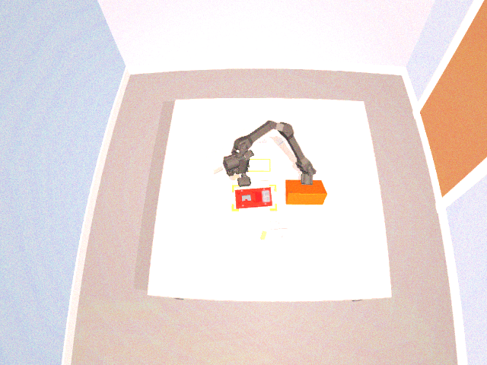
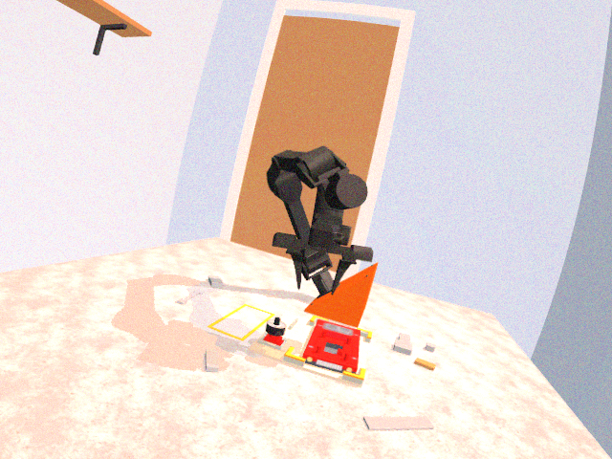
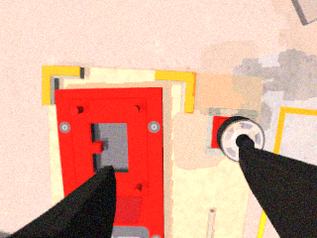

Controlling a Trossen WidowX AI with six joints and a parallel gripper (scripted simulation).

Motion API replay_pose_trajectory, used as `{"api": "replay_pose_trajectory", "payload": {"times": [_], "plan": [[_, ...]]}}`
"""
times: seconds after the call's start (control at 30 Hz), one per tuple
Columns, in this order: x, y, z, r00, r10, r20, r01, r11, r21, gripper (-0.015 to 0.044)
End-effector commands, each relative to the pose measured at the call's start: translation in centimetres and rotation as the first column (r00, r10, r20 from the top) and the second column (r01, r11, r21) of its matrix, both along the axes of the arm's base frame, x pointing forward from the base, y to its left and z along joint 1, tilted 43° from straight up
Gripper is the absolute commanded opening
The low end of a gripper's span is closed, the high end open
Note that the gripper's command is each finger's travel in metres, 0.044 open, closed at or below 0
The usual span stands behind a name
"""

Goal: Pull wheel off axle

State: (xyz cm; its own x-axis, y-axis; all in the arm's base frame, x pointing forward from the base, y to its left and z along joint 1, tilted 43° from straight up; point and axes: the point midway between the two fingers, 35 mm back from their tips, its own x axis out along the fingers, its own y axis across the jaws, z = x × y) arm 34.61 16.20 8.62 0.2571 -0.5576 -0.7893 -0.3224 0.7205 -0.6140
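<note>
The black wheel [image 2: 274, 328] [image 3: 255, 132] with a pale hub sits on an upright black axle [image 2: 276, 319] above a small red block [image 2: 273, 339] [image 3: 216, 133]. In the top view the arm hides the wheel. The marked area is a yellow outline [image 1: 270, 165] [image 2: 225, 332] [image 3: 299, 110] on the table beside it, with no wheel inside. My gripper [image 2: 316, 290] [image 3: 176, 165] is open and empty, fingers pointing down, above the table. In the wrist view the right fingertip overlaps the axle's top and the left one overlaps the red car body; the exterior view shows the fingers well above both.
A red car body [image 1: 257, 197] [image 2: 332, 344] [image 3: 141, 176] lies between yellow corner brackets [image 2: 295, 357] [image 3: 189, 91] on a cream board [image 3: 193, 198]. The orange wedge-like block [image 1: 304, 197] [image 2: 345, 301] stands at the arm's base. Small pale blocks [image 2: 403, 344] [image 2: 211, 360] and a flat pale strip [image 2: 398, 423] lie around.
</note>
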Motion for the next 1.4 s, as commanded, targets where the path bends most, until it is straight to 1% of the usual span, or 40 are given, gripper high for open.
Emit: {"api": "replay_pose_trajectory", "payload": {"times": [0.0, 0.07, 0.13, 0.53, 1.1, 1.27, 1.37], "plan": [[1.0, -4.4, 1.7, 0.984, -0.175, 0.028, 0.176, 0.983, -0.049, 0.0300], [1.3, -6.3, 2.4, 0.968, -0.246, 0.042, 0.248, 0.966, -0.069, 0.0300], [1.4, -6.9, 2.7, 0.961, -0.271, 0.048, 0.274, 0.959, -0.077, 0.0300], [0.8, -6.5, 1.9, 0.961, -0.271, 0.047, 0.274, 0.959, -0.076, 0.0300], [1.7, -11.1, -3.2, 0.961, -0.271, 0.049, 0.274, 0.959, -0.078, 0.0300], [1.7, -11.3, -3.4, 0.961, -0.271, 0.049, 0.274, 0.959, -0.078, 0.0300], [1.7, -11.0, -3.2, 0.960, -0.277, 0.048, 0.280, 0.957, -0.074, 0.0221]]}}
